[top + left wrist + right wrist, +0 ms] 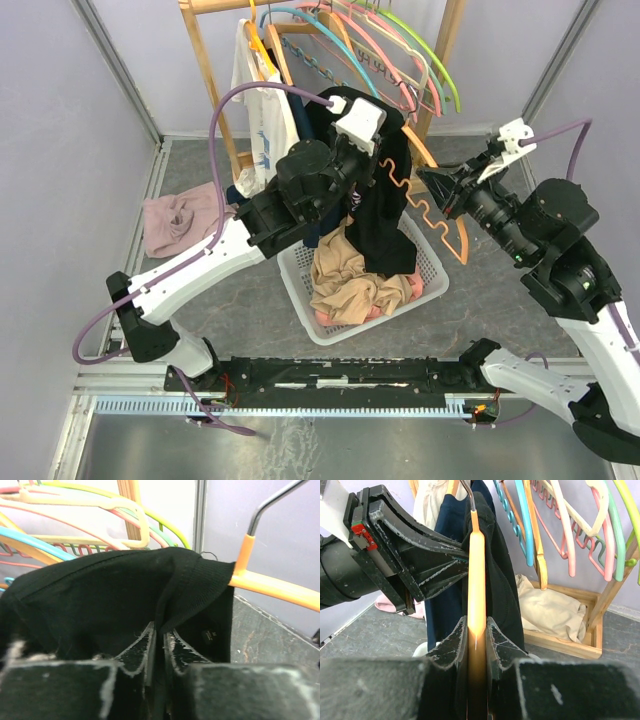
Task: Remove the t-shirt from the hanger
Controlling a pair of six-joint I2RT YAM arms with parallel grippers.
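The black t-shirt (385,230) covers one half of the orange hanger (447,232) in the top view. In the left wrist view its metal hook (272,500) is cut by the upper edge, and the collar label (206,636) is too small to read.

A: What is the counter (240,320) like?
B: It is grey and looks like stone.
A: What sits on it?
B: A white basket (432,268) stands in the middle, full of clothes. A pink cloth (178,222) lies bunched up on the left, near the wall.
A: And at the back?
B: A wooden rack (212,90) stands there. Its low wooden tray (580,647) sits on the counter, with a cream cloth (547,612) in it.
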